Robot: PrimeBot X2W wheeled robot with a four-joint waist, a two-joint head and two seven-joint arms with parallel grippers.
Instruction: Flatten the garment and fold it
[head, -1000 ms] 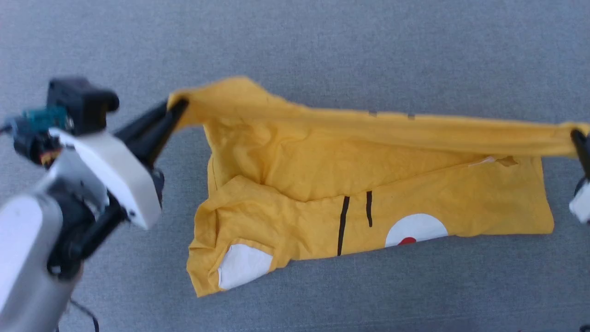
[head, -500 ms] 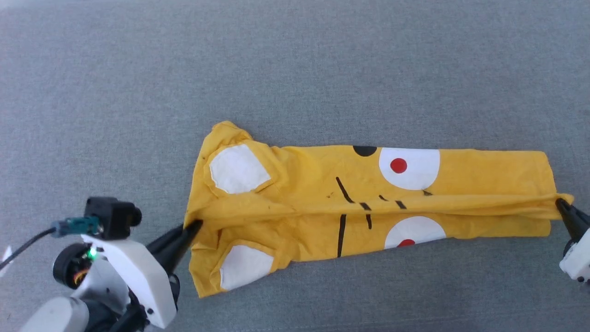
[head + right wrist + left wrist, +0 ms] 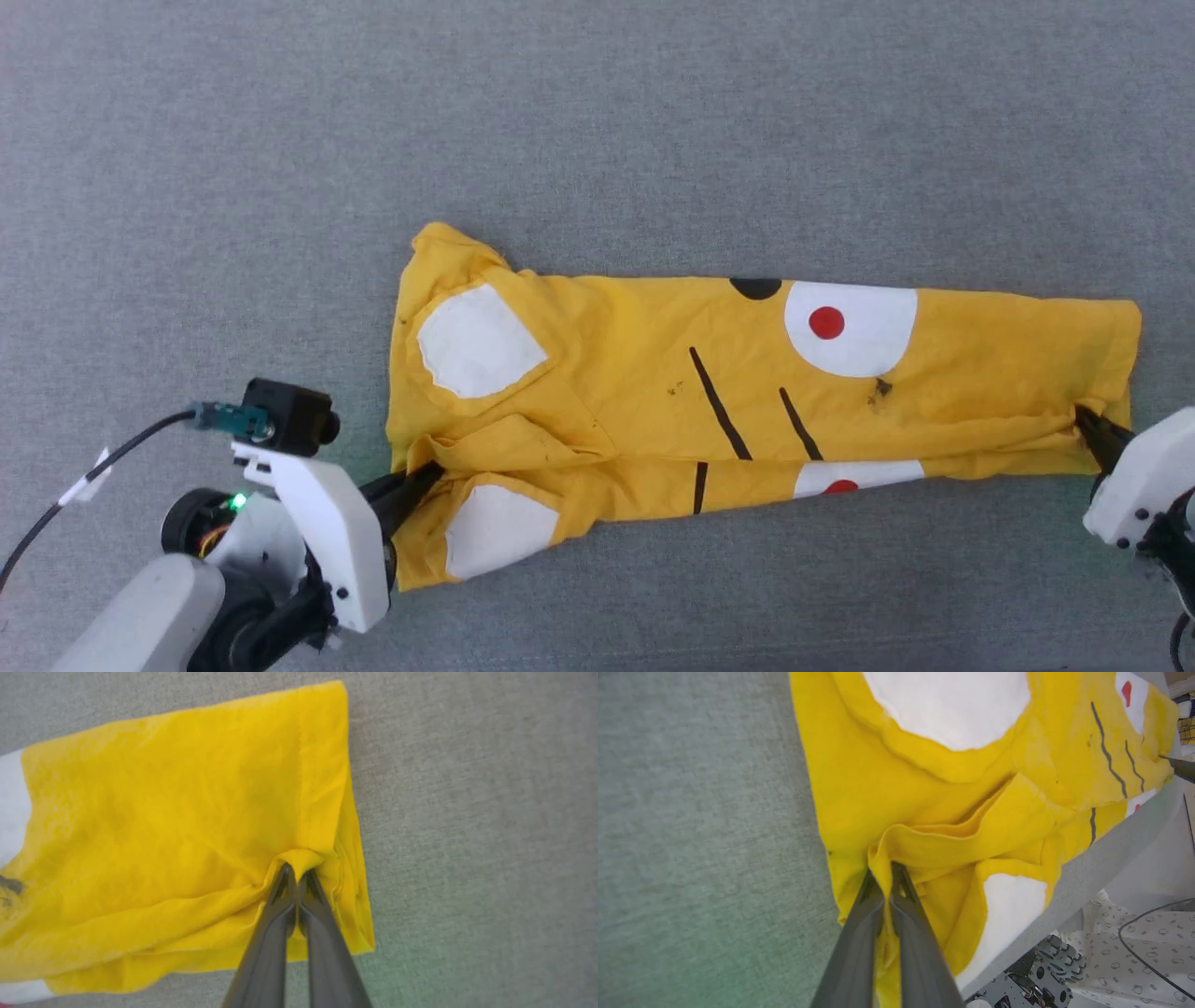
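Head view: the yellow shirt lies folded lengthwise on a grey table, left gripper and right gripper pinching opposite ends; left wrist: fingers pressed together on a fold, patterned cloth and cable past the table edge; right wrist: fingers clamping the hem.

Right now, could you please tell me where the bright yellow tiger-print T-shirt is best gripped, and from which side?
Probably the two ends of the near folded edge of the bright yellow thin-fabric T-shirt, coming in low from the outer sides: it lies as a long flat band, and that edge bunches into a pinchable ridge. The left gripper and right gripper are shut on it there.
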